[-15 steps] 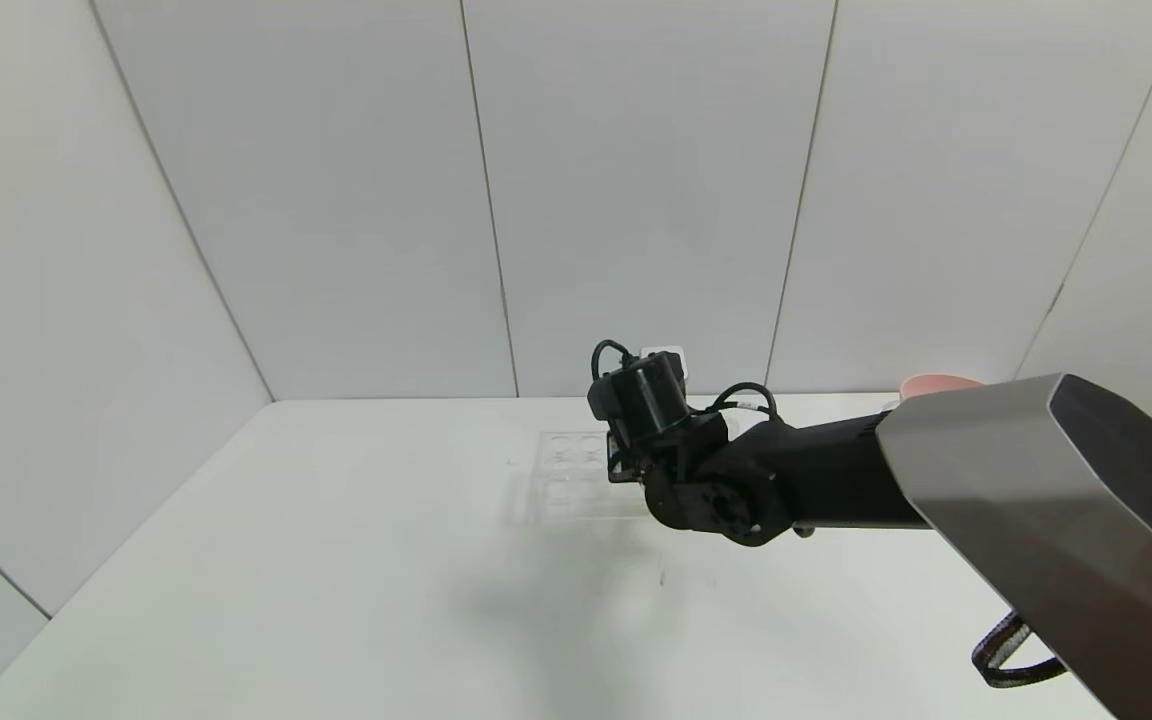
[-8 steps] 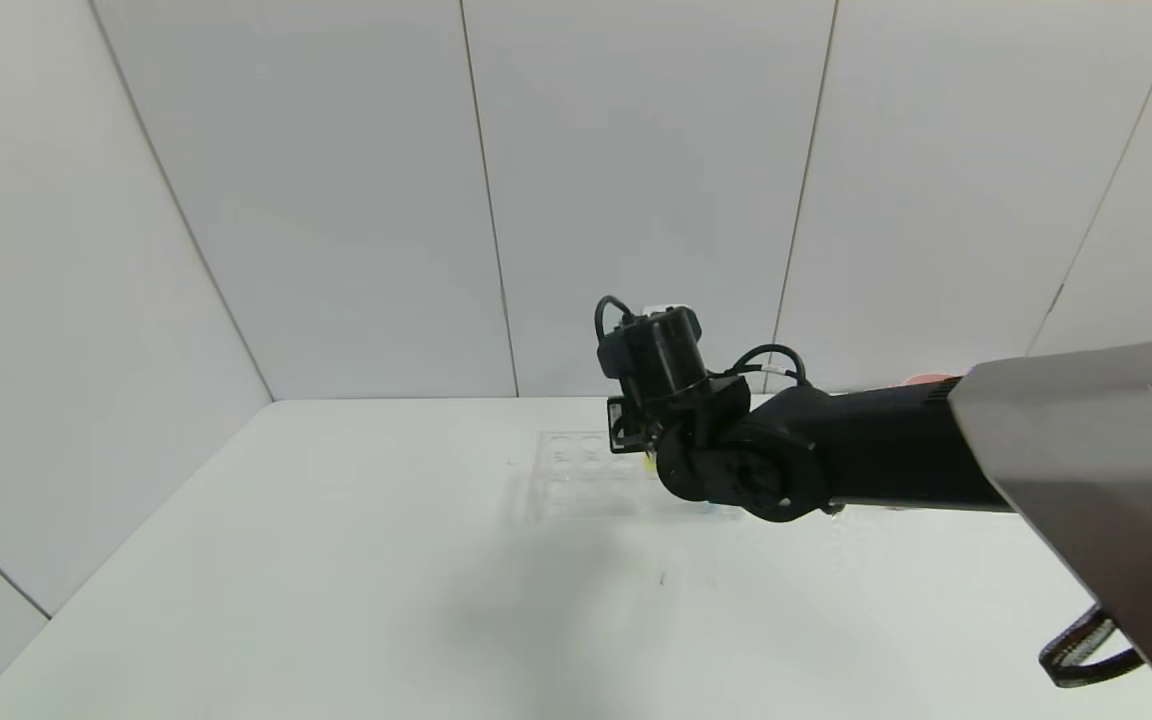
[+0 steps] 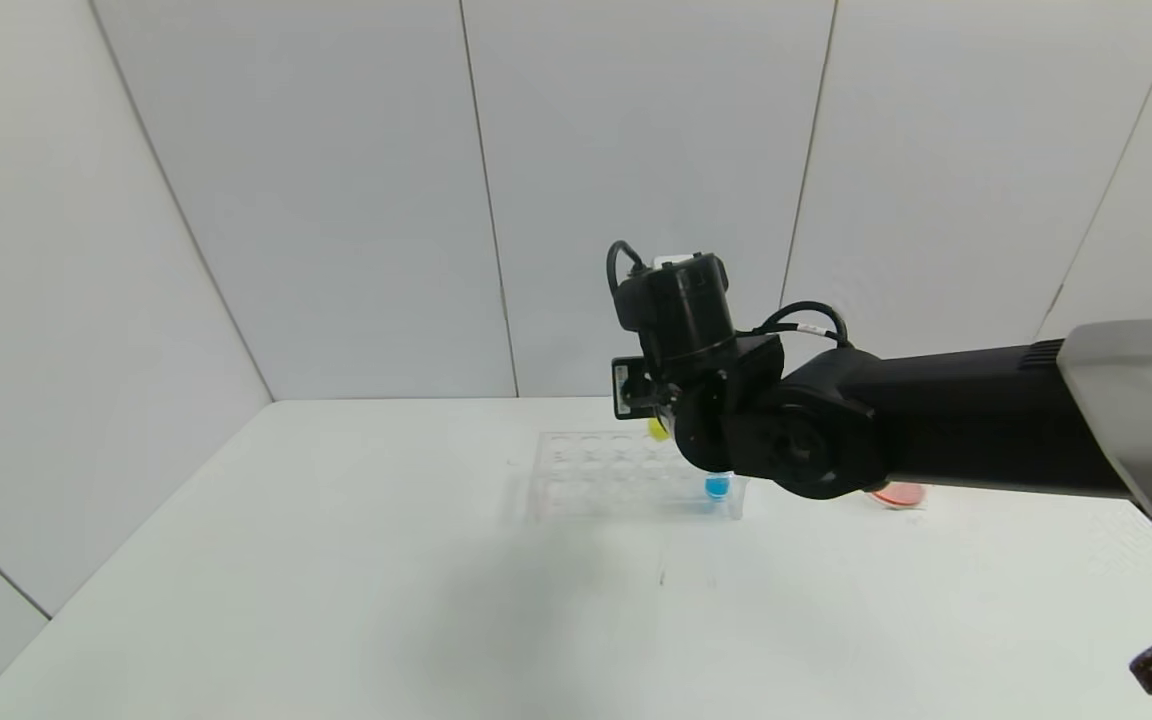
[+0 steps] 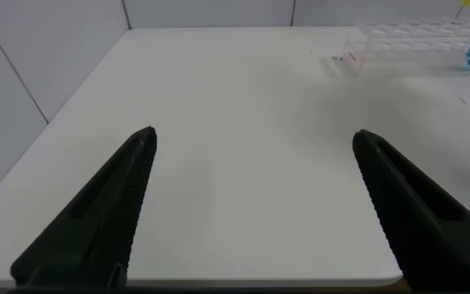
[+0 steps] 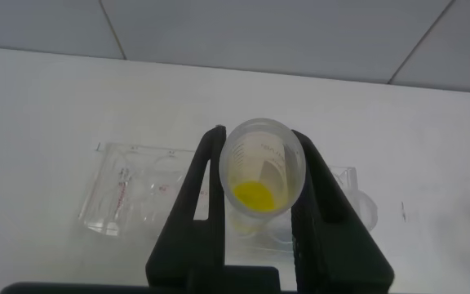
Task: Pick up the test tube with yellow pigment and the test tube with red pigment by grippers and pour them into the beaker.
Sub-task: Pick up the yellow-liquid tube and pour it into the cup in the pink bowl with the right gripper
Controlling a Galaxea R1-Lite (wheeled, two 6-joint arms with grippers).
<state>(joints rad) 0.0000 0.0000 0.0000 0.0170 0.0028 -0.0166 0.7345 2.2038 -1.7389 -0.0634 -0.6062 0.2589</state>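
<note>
The left tool [image 4: 251, 204] hangs low over the white tabletop [image 4: 235, 147], fingers spread wide, holding nothing. Farther out, the right tool [image 5: 255, 200] is clamped on the test tube with yellow pigment [image 5: 261, 173], held above the clear tube rack [image 3: 626, 478].

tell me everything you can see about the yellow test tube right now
The test tube with yellow pigment is a small clear tube, seen down its open round mouth in the right wrist view, with a little bright yellow liquid at its bottom. It is clamped between the two black fingers of the right pincer, held above the clear tube rack. In the head view only a yellow dab shows beside the wrist.
</note>
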